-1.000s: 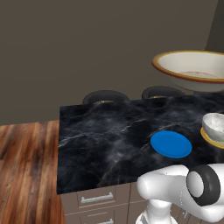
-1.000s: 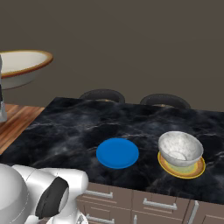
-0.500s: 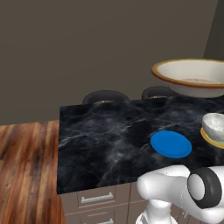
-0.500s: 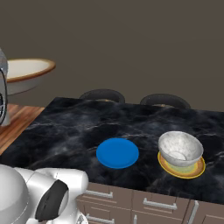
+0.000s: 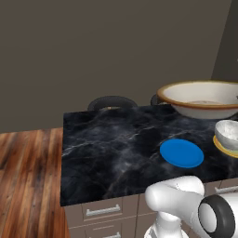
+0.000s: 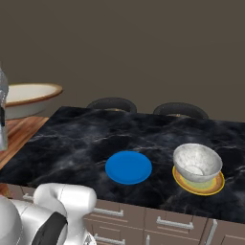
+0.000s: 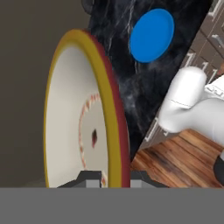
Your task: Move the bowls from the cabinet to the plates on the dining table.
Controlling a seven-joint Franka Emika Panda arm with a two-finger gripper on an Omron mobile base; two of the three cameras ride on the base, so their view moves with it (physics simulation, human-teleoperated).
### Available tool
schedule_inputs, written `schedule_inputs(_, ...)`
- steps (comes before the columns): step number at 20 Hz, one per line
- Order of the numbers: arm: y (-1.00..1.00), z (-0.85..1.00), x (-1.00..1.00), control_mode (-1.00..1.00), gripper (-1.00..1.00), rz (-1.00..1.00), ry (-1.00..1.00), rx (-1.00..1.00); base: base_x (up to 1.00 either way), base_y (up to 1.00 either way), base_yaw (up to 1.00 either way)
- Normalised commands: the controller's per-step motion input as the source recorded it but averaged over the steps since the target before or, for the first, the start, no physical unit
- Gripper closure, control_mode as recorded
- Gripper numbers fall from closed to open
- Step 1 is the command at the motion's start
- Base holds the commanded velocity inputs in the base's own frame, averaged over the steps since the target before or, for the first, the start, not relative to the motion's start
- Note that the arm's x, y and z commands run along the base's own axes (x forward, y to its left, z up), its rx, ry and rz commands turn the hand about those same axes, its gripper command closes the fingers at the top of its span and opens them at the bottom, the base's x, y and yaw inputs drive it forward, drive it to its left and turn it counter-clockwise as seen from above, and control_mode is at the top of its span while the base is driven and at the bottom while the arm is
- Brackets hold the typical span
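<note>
Clearly the gripper (image 7: 113,177) is clenched on the rim of the cream bowl (image 7: 83,113): in the hand view its two dark tips stand one on each side of the tan-brown rim, at the bottom of the bowl. The bowl is carried high in the air, not resting on anything.

The landmark is the blue plate (image 5: 181,153), which lies bare on the dining table (image 5: 107,148). In the left base view the cream bowl (image 5: 202,98) hangs above and in front of the blue plate, a little toward the side of the yellow plate (image 5: 222,145). In the hand view the blue plate (image 7: 152,35) sits ahead of the gripper, beyond the far rim of the bowl, so the coming move probably has to go forward and down toward it.

Just beside the blue plate (image 6: 128,167), on its right in the right base view, the marbled bowl (image 6: 196,162) already sits on the yellow plate (image 6: 210,185). So the blue plate seems to be the target for the cream bowl (image 6: 26,98).

The bowl is round, so its long axis does not matter; it only needs to come level over the blue plate.
</note>
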Motion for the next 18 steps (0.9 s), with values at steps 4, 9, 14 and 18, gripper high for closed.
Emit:
schedule_inputs(4, 0.00, -0.56, -0.09, -1.00, 1.00, -0.12, 0.08, -0.08, 0.00, 0.00, 0.00)
schedule_inputs(9, 0.00, -0.52, 0.00, -1.00, 1.00, -0.24, 0.04, -0.05, 0.00, 0.00, 0.00)
schedule_inputs(14, 0.00, -0.39, 0.00, -1.00, 1.00, -0.25, 0.03, -0.03, 0.00, 0.00, 0.00)
schedule_inputs(18, 0.00, -0.17, 0.00, -1.00, 1.00, -0.25, 0.03, -0.01, 0.00, 0.00, 0.00)
